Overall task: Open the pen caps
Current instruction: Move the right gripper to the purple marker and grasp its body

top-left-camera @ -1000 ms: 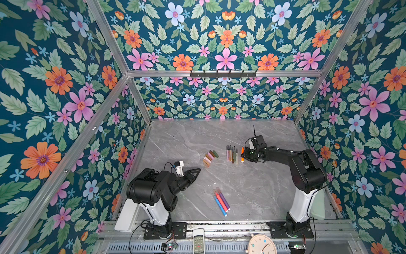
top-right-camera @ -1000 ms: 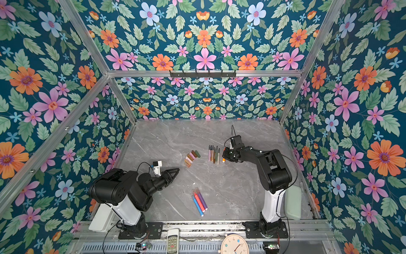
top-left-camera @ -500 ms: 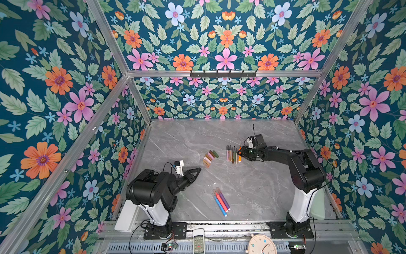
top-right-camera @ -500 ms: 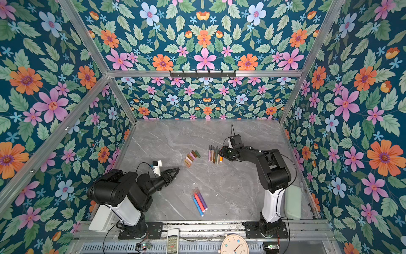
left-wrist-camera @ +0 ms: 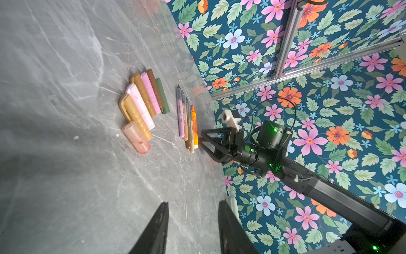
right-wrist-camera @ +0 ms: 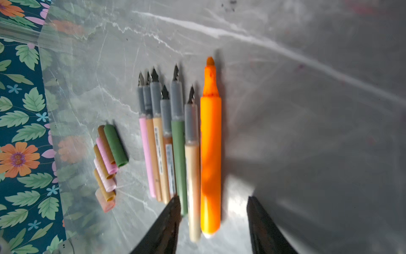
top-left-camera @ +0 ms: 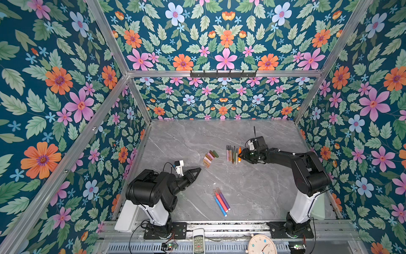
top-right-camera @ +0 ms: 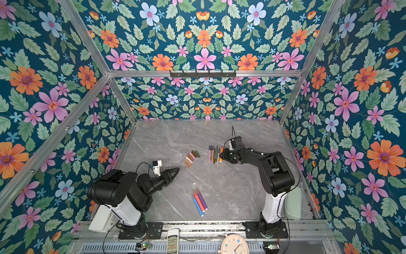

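Observation:
Several pen caps (top-left-camera: 210,158) (top-right-camera: 191,158) (left-wrist-camera: 142,105) (right-wrist-camera: 107,162) lie side by side mid-table, green, brown, pink and tan. To their right, in both top views, is a row of uncapped pens (top-left-camera: 231,154) (top-right-camera: 214,154) (left-wrist-camera: 184,118) (right-wrist-camera: 167,143), with an orange pen (top-left-camera: 239,154) (top-right-camera: 221,154) (left-wrist-camera: 194,127) (right-wrist-camera: 211,154) at its right end. My right gripper (top-left-camera: 242,155) (top-right-camera: 222,156) (left-wrist-camera: 201,137) (right-wrist-camera: 213,198) is open, its jaws straddling the orange pen's rear end without touching it. Blue, red and purple capped pens (top-left-camera: 222,201) (top-right-camera: 200,201) lie near the front. My left gripper (top-left-camera: 198,169) (top-right-camera: 177,169) (left-wrist-camera: 193,203) hovers open and empty.
The grey marble table (top-left-camera: 252,187) is walled by floral panels on three sides. A remote control (top-left-camera: 198,242) and a round clock (top-left-camera: 261,245) sit on the front rail. A pale green object (top-left-camera: 318,209) stands behind the right arm's base.
My right gripper has opened and let go of the orange pen, which now lies at the right end of the row. The left arm has not moved.

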`<act>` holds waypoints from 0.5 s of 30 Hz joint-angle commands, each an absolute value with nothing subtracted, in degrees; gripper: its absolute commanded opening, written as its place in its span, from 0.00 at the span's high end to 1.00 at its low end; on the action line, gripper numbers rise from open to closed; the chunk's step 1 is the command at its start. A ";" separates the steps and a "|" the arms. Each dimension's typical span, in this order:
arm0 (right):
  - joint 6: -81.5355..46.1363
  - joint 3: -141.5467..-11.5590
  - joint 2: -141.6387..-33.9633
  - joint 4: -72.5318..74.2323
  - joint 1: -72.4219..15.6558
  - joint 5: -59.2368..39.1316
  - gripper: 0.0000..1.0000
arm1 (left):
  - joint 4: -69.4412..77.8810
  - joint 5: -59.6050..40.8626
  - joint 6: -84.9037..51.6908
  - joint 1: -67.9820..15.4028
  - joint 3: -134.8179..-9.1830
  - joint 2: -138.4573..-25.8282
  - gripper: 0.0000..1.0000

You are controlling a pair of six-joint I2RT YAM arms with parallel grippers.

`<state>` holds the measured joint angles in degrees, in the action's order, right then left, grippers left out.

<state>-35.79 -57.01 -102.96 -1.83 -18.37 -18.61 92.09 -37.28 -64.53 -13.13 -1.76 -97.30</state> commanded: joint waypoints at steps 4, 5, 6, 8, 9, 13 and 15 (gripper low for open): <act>-32.62 -50.13 -89.27 -8.56 -22.60 -13.88 0.49 | 95.80 -36.67 -64.68 -13.10 -2.37 -97.30 0.59; -32.04 -49.11 -86.99 -10.33 -24.71 -12.66 0.49 | 95.80 -36.52 -64.60 -13.09 -2.37 -97.17 0.60; -31.71 -47.86 -84.76 -12.28 -27.21 -11.02 0.49 | 95.80 -36.35 -64.51 -13.10 -2.30 -96.97 0.60; -32.19 -45.03 -80.95 -14.33 -32.63 -8.50 0.49 | 95.72 -35.89 -64.35 -13.10 -2.04 -96.70 0.59; -32.93 -43.71 -79.31 -15.18 -35.74 -7.22 0.49 | 95.71 -35.67 -64.29 -13.10 -1.94 -96.68 0.59; -37.53 -40.20 -75.67 -17.34 -49.61 -1.46 0.49 | 95.70 -34.71 -64.34 -13.18 -1.54 -96.78 0.59; -40.38 -39.99 -75.07 -18.85 -56.49 3.08 0.49 | 95.66 -34.22 -64.18 -13.26 -1.43 -96.47 0.60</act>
<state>-35.97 -40.38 -75.90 -15.29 -50.70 -5.02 92.14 -35.31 -64.51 -13.15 -1.56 -96.82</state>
